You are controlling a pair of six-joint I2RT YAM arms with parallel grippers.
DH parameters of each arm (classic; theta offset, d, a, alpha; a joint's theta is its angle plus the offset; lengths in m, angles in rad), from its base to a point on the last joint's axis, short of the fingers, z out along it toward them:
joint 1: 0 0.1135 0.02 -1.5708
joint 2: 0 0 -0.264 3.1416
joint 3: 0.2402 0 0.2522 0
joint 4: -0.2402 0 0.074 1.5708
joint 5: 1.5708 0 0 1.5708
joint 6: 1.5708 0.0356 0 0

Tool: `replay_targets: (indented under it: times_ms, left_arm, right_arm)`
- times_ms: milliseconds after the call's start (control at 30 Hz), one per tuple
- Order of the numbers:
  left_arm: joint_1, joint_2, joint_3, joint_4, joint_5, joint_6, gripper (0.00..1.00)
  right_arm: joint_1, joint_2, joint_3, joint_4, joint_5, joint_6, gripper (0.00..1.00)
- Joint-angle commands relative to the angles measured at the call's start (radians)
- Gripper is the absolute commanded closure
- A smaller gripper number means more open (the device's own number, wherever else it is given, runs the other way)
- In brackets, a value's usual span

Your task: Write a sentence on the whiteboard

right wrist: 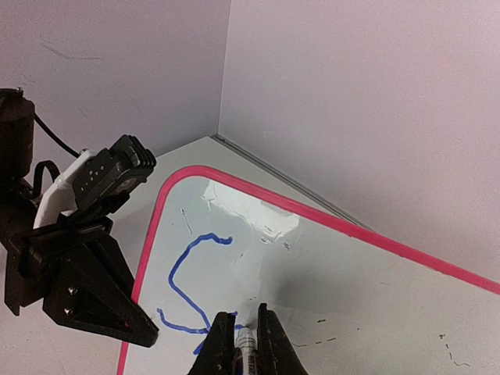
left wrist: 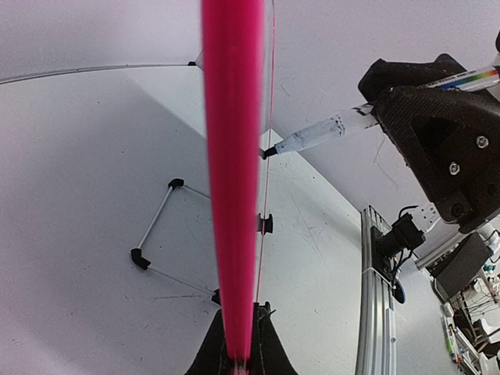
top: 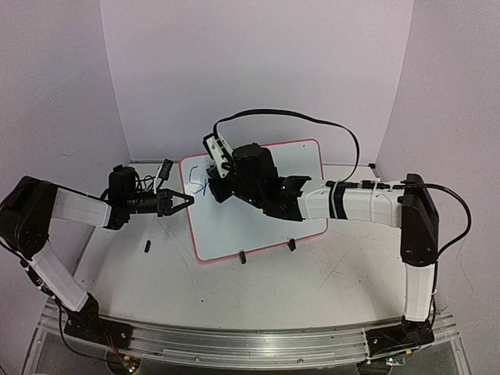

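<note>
**Soft, even light; one glare patch, one blurred edge**

The light is bright and diffuse, falling from above the whiteboard (top: 258, 226), and the shadows around it are soft and faint. In the right wrist view a white glare patch sits near its top corner. In the left wrist view its pink frame (left wrist: 233, 180), close to the lens, is out of focus, and lines beside it bow.

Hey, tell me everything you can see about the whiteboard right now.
The whiteboard is a glossy white rectangle in a thin pink-red rounded frame. It stands on the table on two black clip feet. The left gripper clamps its left edge. The right gripper holds a marker with its tip on the board's face, beside blue strokes near the upper left corner. Faint dark smudges dot the rest.
</note>
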Motion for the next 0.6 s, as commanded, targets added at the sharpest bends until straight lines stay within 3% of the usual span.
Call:
replay_targets:
  times_ms: [0,567]
  left_arm:
    - [0.005,0.007,0.024,-0.022,-0.069,0.034,1.0]
    - [0.005,0.012,0.027,-0.022,-0.066,0.032,1.0]
  right_arm:
    - [-0.022,-0.061,-0.039,0.022,0.041,0.008,1.0]
    - [-0.016,-0.088,-0.115,0.032,-0.011,0.055,1.0]
